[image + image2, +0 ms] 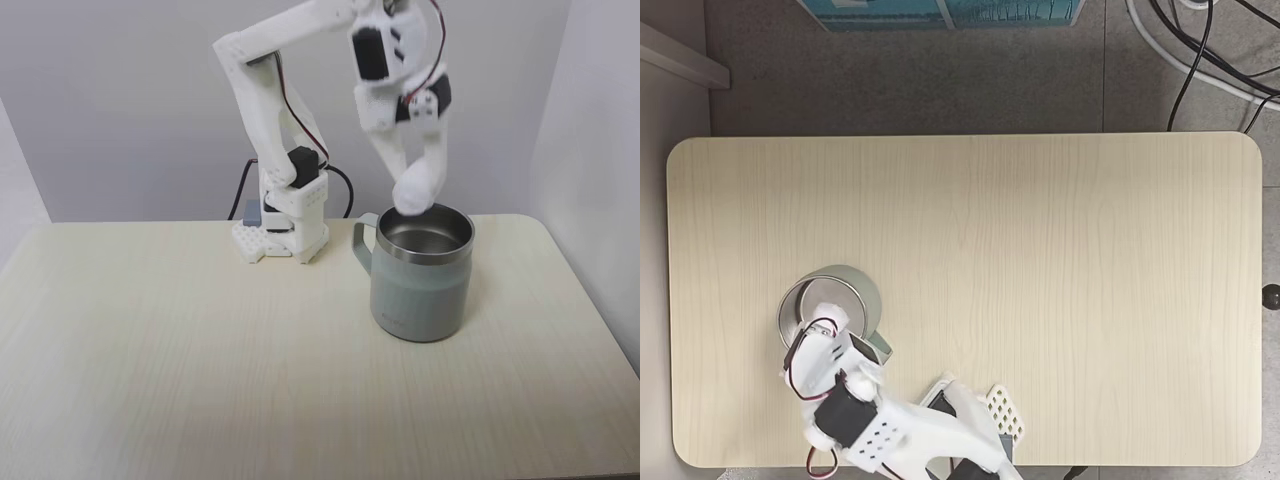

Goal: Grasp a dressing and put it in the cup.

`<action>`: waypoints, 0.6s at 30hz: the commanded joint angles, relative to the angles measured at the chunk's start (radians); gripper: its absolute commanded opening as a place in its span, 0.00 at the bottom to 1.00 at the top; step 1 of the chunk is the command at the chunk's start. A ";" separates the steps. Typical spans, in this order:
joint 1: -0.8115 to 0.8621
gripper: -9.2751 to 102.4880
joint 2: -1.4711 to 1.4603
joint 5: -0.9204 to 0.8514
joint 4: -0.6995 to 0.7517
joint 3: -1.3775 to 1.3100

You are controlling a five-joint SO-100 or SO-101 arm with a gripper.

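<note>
One white robot arm [268, 110] bends over the cup [420, 290] on the pale wood surface [200, 350]. Its fingers [412, 190] point down and are clamped on the dressing [410, 197], a small white roll. The roll hangs just above the back rim of the cup, over the shiny steel inside. It is hard to tell if the roll touches the rim.

The cup is grey-green and stands upright. In a fixed view from the front, its loop handle [362, 242] points left, toward the arm's base [282, 232], which is just beside it.

In a fixed view from above, the cup [862, 288] sits near the lower left part of the surface [1040, 250], and the arm [890, 430] covers part of its opening. Black cables [1200, 50] lie on the grey floor at the top right.
</note>
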 commanded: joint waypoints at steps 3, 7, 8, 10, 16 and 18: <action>0.003 0.09 -0.055 -0.012 -0.037 -0.051; 0.017 0.18 -0.091 -0.008 -0.035 -0.069; 0.017 0.23 -0.106 -0.005 -0.035 -0.081; 0.018 0.29 -0.117 0.014 -0.031 -0.084; 0.038 0.31 -0.066 0.028 0.003 -0.020; 0.020 0.30 -0.064 0.040 0.003 -0.020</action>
